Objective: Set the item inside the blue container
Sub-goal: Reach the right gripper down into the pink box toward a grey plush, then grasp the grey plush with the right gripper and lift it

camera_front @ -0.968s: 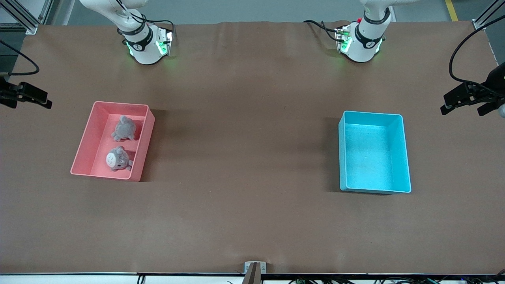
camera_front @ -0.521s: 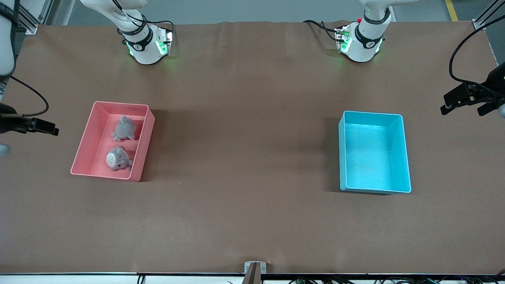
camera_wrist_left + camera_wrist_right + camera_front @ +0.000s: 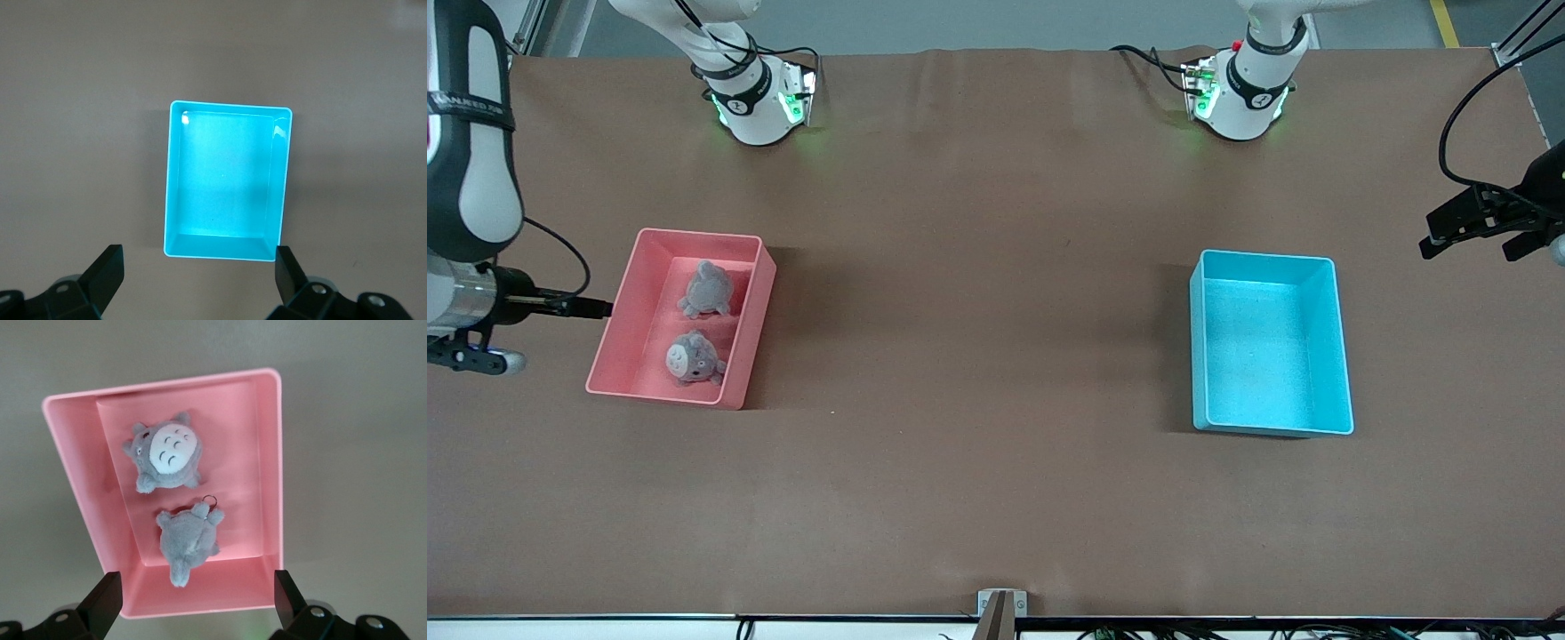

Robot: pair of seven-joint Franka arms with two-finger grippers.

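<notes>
Approach step; nothing grasped yet. Right claw (image 3: 193, 610), spread and empty, hangs over the pink bin (image 3: 627, 311) holding two plush toys (image 3: 695, 357). Blue bin (image 3: 1270, 342) sits empty toward the left arm's end of the counter, well apart from the pink bin. Left claw (image 3: 197, 283), spread, waits above the blue bin. Next move calls for descending onto one toy.

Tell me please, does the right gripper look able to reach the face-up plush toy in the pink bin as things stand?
Probably yes: the right gripper is open above the pink bin, and the face-up plush toy lies uncovered, apart from the other toy.

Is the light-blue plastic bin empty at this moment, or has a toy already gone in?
Empty. The light-blue rectangular plastic bin shows only bare floor; both grey plush toys lie in the pink plastic bin.
</notes>
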